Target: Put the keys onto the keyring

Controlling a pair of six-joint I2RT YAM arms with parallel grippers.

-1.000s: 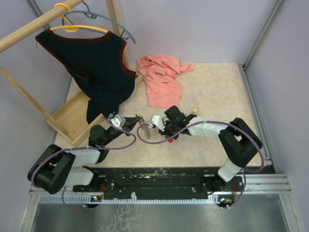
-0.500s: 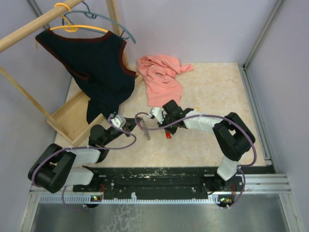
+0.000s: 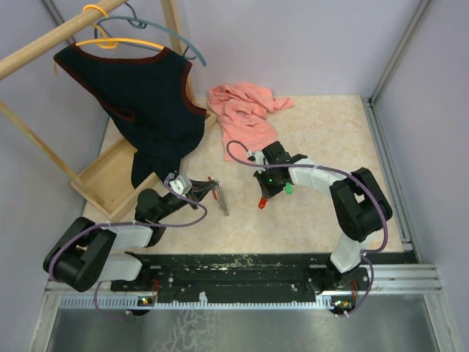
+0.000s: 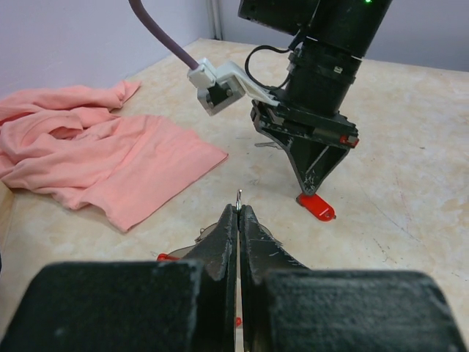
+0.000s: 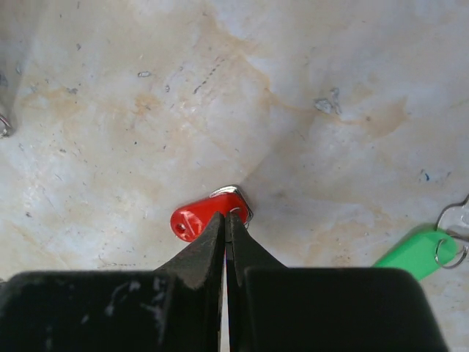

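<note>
My left gripper [image 4: 239, 214] is clamped shut on the thin grey wire of the keyring [image 3: 218, 196]. My right gripper [image 5: 226, 220] is pinched narrow on the red key [image 5: 195, 218] against the table [image 5: 308, 88]. A green key [image 5: 412, 251] lies to its right.

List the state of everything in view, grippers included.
Left gripper: shut on the keyring.
Right gripper: shut, pointing down, tips at the red key; whether it is pinched is unclear.
Red key: lying on the table.
Green key: lying flat, untouched.
Pink cloth: crumpled on the table.
Dark vest: hanging on a hanger.
</note>
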